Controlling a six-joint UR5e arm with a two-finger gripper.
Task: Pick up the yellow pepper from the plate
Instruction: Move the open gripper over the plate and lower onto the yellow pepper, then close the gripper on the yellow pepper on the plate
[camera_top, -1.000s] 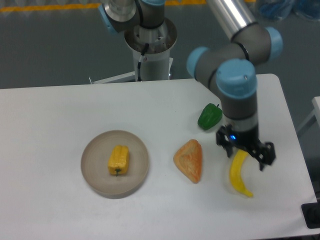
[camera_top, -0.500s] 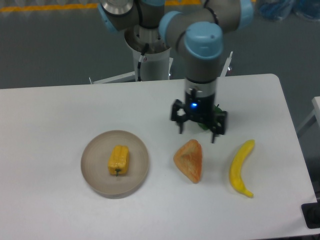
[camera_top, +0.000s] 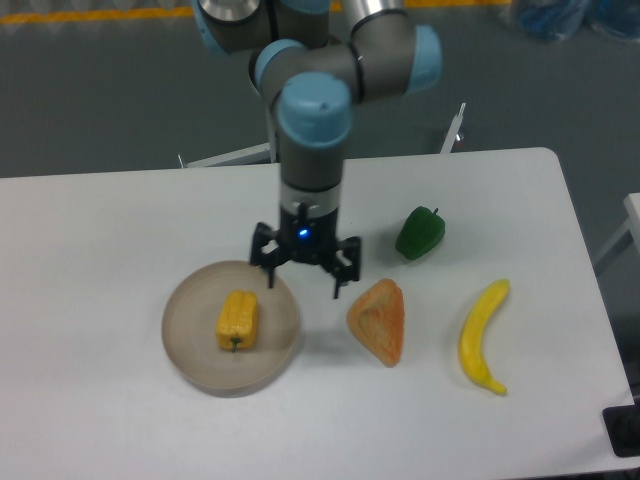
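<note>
The yellow pepper (camera_top: 237, 320) lies on its side in the middle of the round grey-beige plate (camera_top: 190, 350), its short green stem pointing toward the table's front. My gripper (camera_top: 304, 279) hangs open over the plate's upper right rim, a little right of and behind the pepper. Nothing is between its fingers. One fingertip (camera_top: 270, 277) is over the plate's edge, the other (camera_top: 338, 290) over bare table.
An orange wedge of bread (camera_top: 379, 320) lies just right of the gripper. A dark green pepper (camera_top: 419, 233) sits further back right, and a yellow banana (camera_top: 481, 335) lies near the right edge. The robot base (camera_top: 300, 90) stands behind the table.
The arm has swept left across the table, from above the banana, past the green pepper, to the plate's right rim. The gripper stayed open and empty. No object moved.
</note>
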